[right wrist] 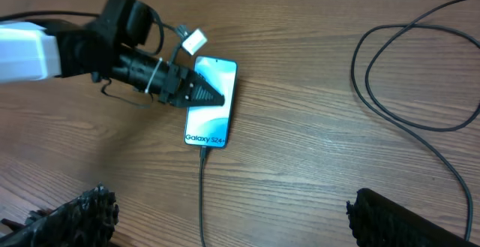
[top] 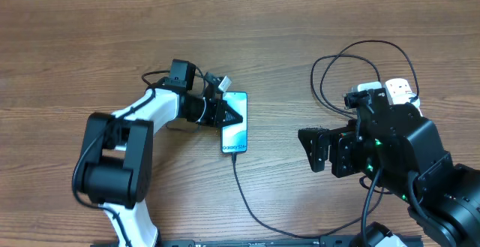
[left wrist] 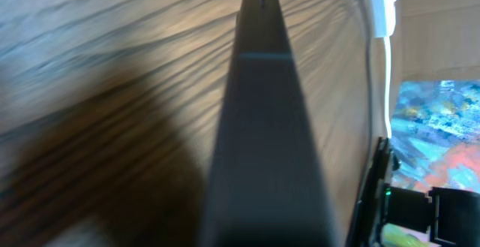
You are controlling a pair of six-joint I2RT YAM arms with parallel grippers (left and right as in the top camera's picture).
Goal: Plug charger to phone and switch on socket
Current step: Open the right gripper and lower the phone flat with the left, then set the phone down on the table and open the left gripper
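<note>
The phone (top: 235, 127) lies flat on the wooden table with its teal screen lit; it also shows in the right wrist view (right wrist: 214, 115). The charger cable (top: 247, 202) has its plug tip (right wrist: 202, 151) at the phone's bottom edge and runs down and round to loose loops (top: 352, 67) at the right. My left gripper (top: 225, 112) is shut, and its pointed tips rest over the phone's middle. In the left wrist view it is a dark blurred wedge (left wrist: 259, 22). The socket (top: 400, 89) is partly hidden behind my right arm. My right gripper (top: 321, 149) is open and empty above the table (right wrist: 232, 224).
A small white connector tag (top: 223, 84) hangs by the left wrist just above the phone. The black cable loops (right wrist: 405, 74) lie between the phone and the power strip. My right arm's bulk fills the lower right of the overhead view.
</note>
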